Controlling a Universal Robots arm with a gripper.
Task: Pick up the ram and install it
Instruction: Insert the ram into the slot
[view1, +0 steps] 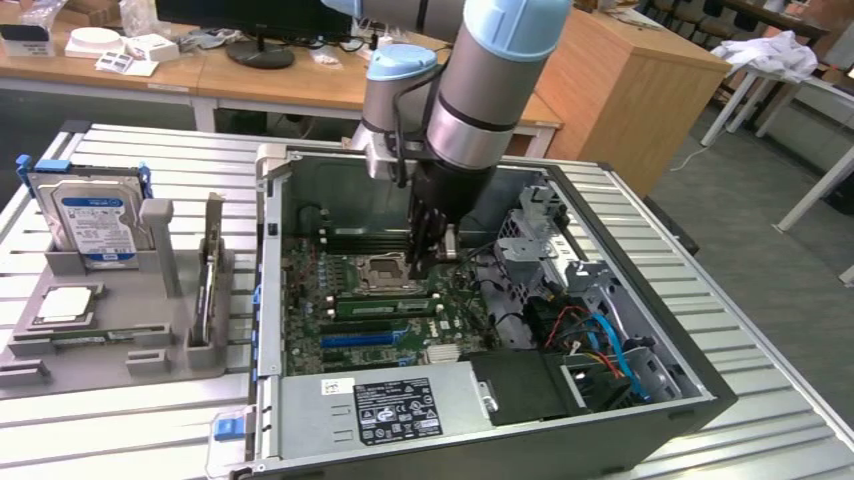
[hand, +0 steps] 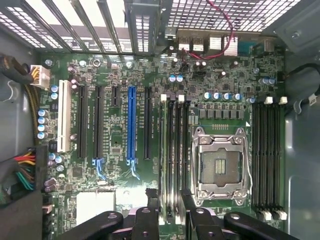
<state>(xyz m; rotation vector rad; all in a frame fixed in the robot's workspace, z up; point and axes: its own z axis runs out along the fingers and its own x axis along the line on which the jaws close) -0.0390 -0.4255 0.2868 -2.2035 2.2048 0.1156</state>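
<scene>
The tool (hand: 169, 212) stands released inside the open case (view1: 667, 412), its fingers (hand: 151, 202) either side of one end of the ram (hand: 164, 160). The ram stands on edge in a memory slot just beside the processor socket (hand: 218, 165). The blue slot (hand: 131, 125) lies well clear, with cables (view1: 601, 340) and a drive cage (view1: 541, 235) close to the arm. The slatted worktop (view1: 134, 420) surrounds the case.

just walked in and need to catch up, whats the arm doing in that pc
The arm's gripper is down inside the open case, over the memory slots beside the empty socket. Its fingers are apart, straddling the ram, which looks to be sitting in a slot rather than held. Whether it is fully seated can't be told.
</scene>
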